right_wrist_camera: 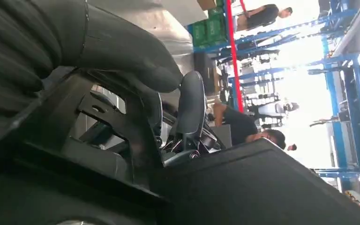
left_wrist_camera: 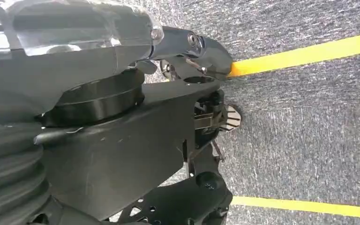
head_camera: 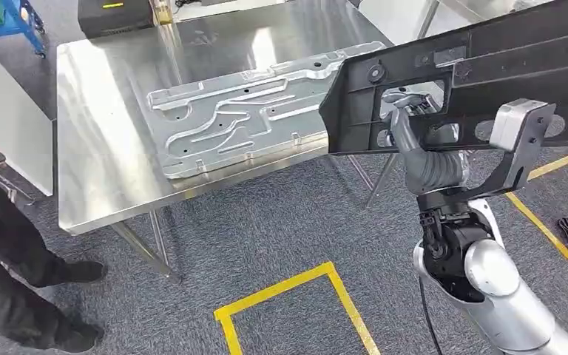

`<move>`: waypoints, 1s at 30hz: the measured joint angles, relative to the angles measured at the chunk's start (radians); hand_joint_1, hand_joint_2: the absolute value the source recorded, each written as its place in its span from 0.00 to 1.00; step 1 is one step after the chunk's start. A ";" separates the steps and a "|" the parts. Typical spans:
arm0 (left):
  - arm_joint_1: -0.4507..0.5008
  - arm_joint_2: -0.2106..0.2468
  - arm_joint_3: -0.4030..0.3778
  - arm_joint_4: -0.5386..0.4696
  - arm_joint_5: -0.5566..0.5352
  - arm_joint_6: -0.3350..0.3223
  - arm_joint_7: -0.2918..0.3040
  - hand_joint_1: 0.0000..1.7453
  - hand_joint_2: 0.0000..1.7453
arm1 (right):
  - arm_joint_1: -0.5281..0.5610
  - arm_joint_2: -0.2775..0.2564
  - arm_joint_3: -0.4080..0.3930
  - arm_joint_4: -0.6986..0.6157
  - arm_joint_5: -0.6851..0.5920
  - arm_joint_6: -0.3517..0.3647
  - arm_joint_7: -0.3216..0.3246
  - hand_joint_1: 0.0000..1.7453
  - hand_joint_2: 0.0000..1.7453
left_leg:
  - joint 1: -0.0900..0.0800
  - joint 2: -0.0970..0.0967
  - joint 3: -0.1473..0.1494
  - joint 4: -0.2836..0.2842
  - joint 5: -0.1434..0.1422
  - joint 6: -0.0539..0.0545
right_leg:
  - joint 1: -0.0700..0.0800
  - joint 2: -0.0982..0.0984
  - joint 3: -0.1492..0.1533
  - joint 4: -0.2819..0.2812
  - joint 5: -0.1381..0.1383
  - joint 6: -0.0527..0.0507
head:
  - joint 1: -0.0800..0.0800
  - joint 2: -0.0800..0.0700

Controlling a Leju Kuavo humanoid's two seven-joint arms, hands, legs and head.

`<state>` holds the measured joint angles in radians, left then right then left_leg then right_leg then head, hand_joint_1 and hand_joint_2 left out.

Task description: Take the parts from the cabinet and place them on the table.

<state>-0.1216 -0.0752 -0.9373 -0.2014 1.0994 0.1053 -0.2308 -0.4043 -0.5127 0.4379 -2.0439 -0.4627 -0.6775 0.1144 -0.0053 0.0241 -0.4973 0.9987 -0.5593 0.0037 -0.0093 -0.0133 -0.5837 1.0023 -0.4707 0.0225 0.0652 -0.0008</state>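
Head view: black plastic frame part [head_camera: 488,66] held in the air at 2 o'clock, its near end overlapping the right edge of the steel table [head_camera: 96,148]. Right hand [head_camera: 403,122] grips it, fingers hooked through an opening in the frame. Stamped aluminium panel [head_camera: 244,111] lies flat on the table at 11 o'clock. Person's shoes [head_camera: 74,272] at 8 o'clock. Left hand [left_wrist_camera: 187,47] hangs over grey carpet [left_wrist_camera: 309,117] with yellow tape lines [left_wrist_camera: 304,54]; its fingers' state cannot be told.
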 joint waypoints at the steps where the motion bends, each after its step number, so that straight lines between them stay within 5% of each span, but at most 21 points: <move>1: 0.000 0.000 0.000 0.000 0.000 0.000 0.000 0.00 1.00 | -0.003 0.000 0.003 0.000 0.000 0.001 0.000 1.00 1.00 | 0.000 0.000 0.000 0.000 0.000 0.000 | 0.000 0.000 0.000 0.000 0.000 0.000 | 0.000 0.000; 6: -0.002 0.000 0.000 0.000 0.001 0.000 -0.002 0.00 1.00 | -0.018 0.000 0.013 0.002 0.006 0.003 0.000 1.00 1.00 | -0.003 -0.001 0.000 0.001 0.000 0.001 | -0.002 -0.001 0.000 -0.001 0.001 0.001 | 0.000 0.000; 7: -0.002 0.001 0.000 0.000 0.001 0.000 -0.002 0.00 1.00 | -0.019 0.000 0.014 0.002 0.007 0.003 0.000 1.00 1.00 | -0.008 -0.003 -0.002 0.003 0.001 0.014 | -0.008 -0.004 0.004 -0.016 0.012 0.019 | -0.001 0.000; 8: -0.005 0.000 0.000 0.000 0.001 0.000 -0.003 0.00 1.00 | -0.022 -0.001 0.015 0.000 0.007 0.004 0.000 1.00 1.00 | -0.001 -0.004 0.012 -0.029 0.017 0.030 | -0.002 -0.001 0.009 -0.027 0.014 0.025 | -0.007 0.000; 9: -0.006 0.000 0.000 0.000 0.002 0.000 -0.004 0.00 1.00 | -0.022 -0.001 0.016 0.000 0.010 0.004 0.000 1.00 1.00 | 0.005 -0.002 0.028 -0.055 0.032 0.027 | -0.005 0.002 0.008 -0.023 0.009 0.022 | -0.004 0.000; 10: -0.007 0.000 0.000 0.000 0.002 0.000 -0.004 0.00 1.00 | -0.028 -0.003 0.017 0.001 0.011 0.003 0.000 1.00 1.00 | 0.008 0.000 0.038 -0.070 0.037 0.032 | -0.008 0.006 -0.005 0.005 -0.008 0.026 | 0.003 0.000; 13: -0.007 -0.003 0.000 0.000 0.003 0.000 -0.004 0.00 1.00 | -0.027 -0.006 0.025 0.005 0.012 0.003 0.000 1.00 1.00 | 0.014 0.001 0.047 -0.073 0.032 0.031 | -0.015 0.009 -0.123 0.226 -0.086 0.041 | 0.014 0.000; 14: -0.007 -0.002 0.000 0.000 0.003 0.000 -0.004 0.00 1.00 | -0.026 -0.006 0.028 0.007 0.012 0.003 0.000 1.00 1.00 | 0.015 0.000 0.051 -0.072 0.028 0.027 | -0.019 0.008 -0.147 0.258 -0.081 0.046 | 0.017 0.000; 15: -0.007 -0.003 0.000 0.000 0.003 0.000 -0.004 0.00 1.00 | -0.024 -0.006 0.029 0.007 0.011 0.004 0.000 1.00 1.00 | 0.018 -0.002 0.058 -0.071 0.022 0.020 | -0.024 0.008 -0.141 0.234 -0.046 0.050 | 0.017 0.000; 17: -0.007 -0.003 0.000 0.000 0.003 0.000 -0.004 0.00 1.00 | -0.026 -0.006 0.029 0.007 0.012 0.004 0.000 1.00 1.00 | 0.030 -0.005 0.078 -0.062 0.002 0.003 | -0.033 0.003 -0.077 0.082 0.060 0.060 | 0.016 0.000; 18: -0.007 -0.002 0.000 0.000 0.003 0.000 -0.004 0.00 1.00 | -0.026 -0.006 0.029 0.007 0.012 0.003 0.000 1.00 1.00 | 0.032 -0.005 0.082 -0.055 -0.013 -0.008 | -0.036 -0.007 -0.048 0.015 0.082 0.070 | 0.019 0.000; 19: -0.008 0.000 0.000 0.000 0.003 0.000 -0.004 0.00 1.00 | -0.028 -0.005 0.033 0.009 0.012 0.004 0.000 1.00 1.00 | 0.023 -0.005 0.077 -0.047 -0.024 -0.021 | -0.026 -0.009 -0.039 0.015 0.058 0.072 | 0.031 0.000; 20: -0.010 -0.001 0.000 0.000 0.003 0.000 -0.005 0.00 1.00 | -0.033 -0.007 0.033 0.008 0.012 0.003 0.000 1.00 1.00 | 0.022 -0.003 0.070 -0.040 -0.029 -0.026 | -0.028 -0.007 -0.034 -0.004 0.037 0.044 | 0.035 0.000; 21: -0.010 -0.001 0.000 0.000 0.003 0.000 -0.004 0.00 1.00 | -0.027 -0.006 0.034 0.009 0.012 0.004 0.000 1.00 1.00 | 0.020 0.003 0.070 -0.040 -0.030 -0.027 | -0.027 0.000 -0.044 0.004 0.034 0.032 | 0.016 0.000; 23: -0.010 0.001 0.000 0.000 0.004 0.000 -0.005 0.00 1.00 | -0.026 -0.006 0.036 0.009 0.011 0.004 0.000 1.00 1.00 | 0.024 0.015 0.075 -0.040 -0.040 -0.035 | -0.026 0.009 -0.046 0.015 0.022 0.014 | 0.005 0.000; 24: -0.011 0.001 0.000 0.000 0.004 0.000 -0.005 0.00 1.00 | -0.026 -0.006 0.035 0.008 0.012 0.004 0.000 1.00 1.00 | 0.027 0.001 0.074 -0.026 -0.053 -0.039 | -0.027 0.010 -0.040 0.012 0.018 0.007 | 0.000 0.000; 25: -0.013 0.000 0.000 0.000 0.004 0.000 -0.005 0.00 1.00 | -0.029 -0.006 0.035 0.006 0.012 0.004 -0.001 1.00 1.00 | 0.027 -0.018 0.048 0.027 -0.076 -0.039 | -0.026 0.011 -0.033 0.010 0.014 0.001 | -0.010 0.000; 28: -0.015 0.001 0.000 0.000 0.003 0.000 -0.010 0.00 1.00 | -0.029 -0.006 0.037 0.006 0.012 0.004 -0.001 1.00 1.00 | 0.022 -0.025 -0.118 0.290 -0.162 -0.035 | -0.017 0.015 -0.023 0.009 0.003 -0.013 | -0.023 0.000; 30: -0.025 0.002 0.000 0.000 0.003 0.000 -0.010 0.00 1.00 | -0.028 -0.005 0.038 0.006 0.012 0.004 0.000 1.00 1.00 | 0.020 -0.025 -0.169 0.319 -0.117 -0.025 | -0.010 0.020 -0.008 0.009 -0.008 -0.015 | -0.024 0.000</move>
<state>-0.1462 -0.0729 -0.9377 -0.2018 1.1025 0.1053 -0.2403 -0.4320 -0.5180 0.4761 -2.0375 -0.4509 -0.6733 0.1141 0.0144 -0.0010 -0.6661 1.3181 -0.6763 -0.0217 -0.0191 0.0070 -0.5922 1.0110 -0.4784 0.0074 0.0416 -0.0008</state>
